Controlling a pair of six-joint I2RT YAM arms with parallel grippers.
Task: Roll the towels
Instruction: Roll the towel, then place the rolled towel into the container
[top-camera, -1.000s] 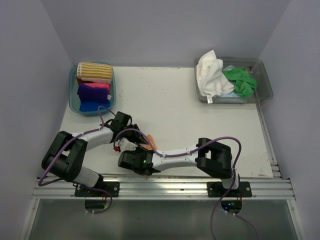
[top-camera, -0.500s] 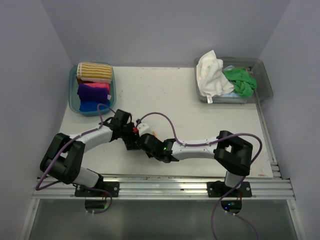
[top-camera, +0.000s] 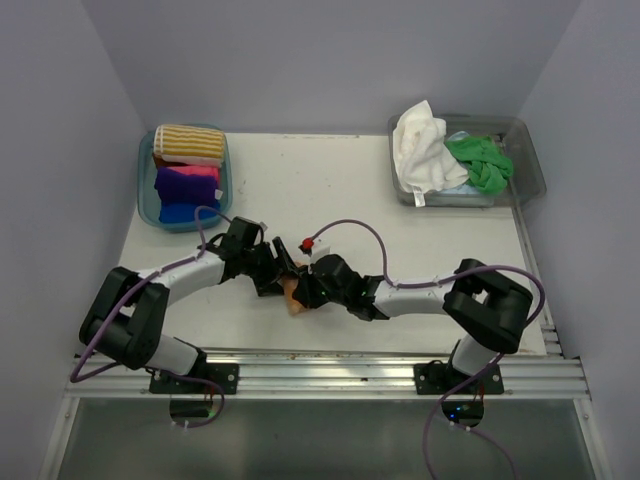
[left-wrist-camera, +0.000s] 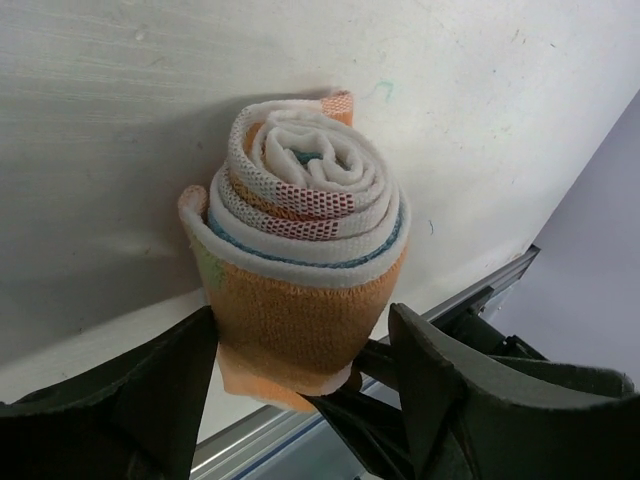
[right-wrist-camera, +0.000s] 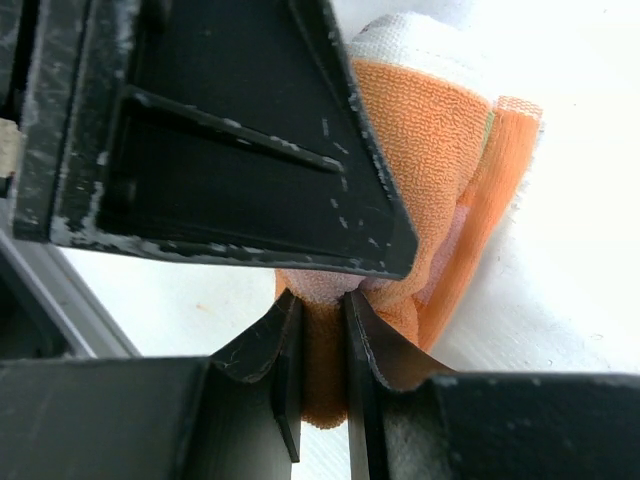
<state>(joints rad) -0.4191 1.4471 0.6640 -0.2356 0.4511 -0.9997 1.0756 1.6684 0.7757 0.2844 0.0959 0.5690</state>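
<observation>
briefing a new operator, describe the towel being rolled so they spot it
Go to the near edge of the table, just left of centre. A rolled orange towel sits there, pinched by the right hand; it's the only towel outside the blue tub and the clear tub.

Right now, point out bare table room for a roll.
Bare: the far middle of the table between the teal tub and the clear tub. Crowded: near centre, where the left arm and right arm meet at the orange towel.

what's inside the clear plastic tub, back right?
In the clear plastic tub: a crumpled white towel spilling over the rim, a bunched green towel, and a pale blue patch beneath them. Anything else underneath is covered.
</observation>
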